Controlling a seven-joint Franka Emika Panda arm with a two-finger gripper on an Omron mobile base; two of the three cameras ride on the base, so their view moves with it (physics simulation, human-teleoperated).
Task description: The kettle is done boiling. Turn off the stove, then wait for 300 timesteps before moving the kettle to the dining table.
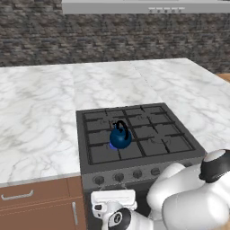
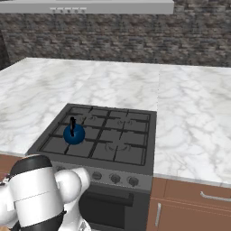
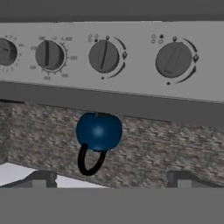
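The glossy blue kettle (image 1: 120,137) sat upright on the front left grate of the dark grey stove (image 1: 148,130), its black arched handle raised. 6 round knobs (image 3: 104,57) lined the stove's front panel.

White grey-veined marble counter (image 1: 40,108), running wide to both sides and back to the wall. Dark grey rough stone wall (image 1: 90,40) behind, with a pale grey range hood (image 1: 143,6) mounted at top. Brown wood cabinet fronts (image 2: 189,212) with slim metal handles (image 2: 215,196) beneath the counter.

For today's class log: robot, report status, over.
Hand open, facing stove knobs, touching none. Kettle upright on stove's left side. Nothing between hand and knobs.
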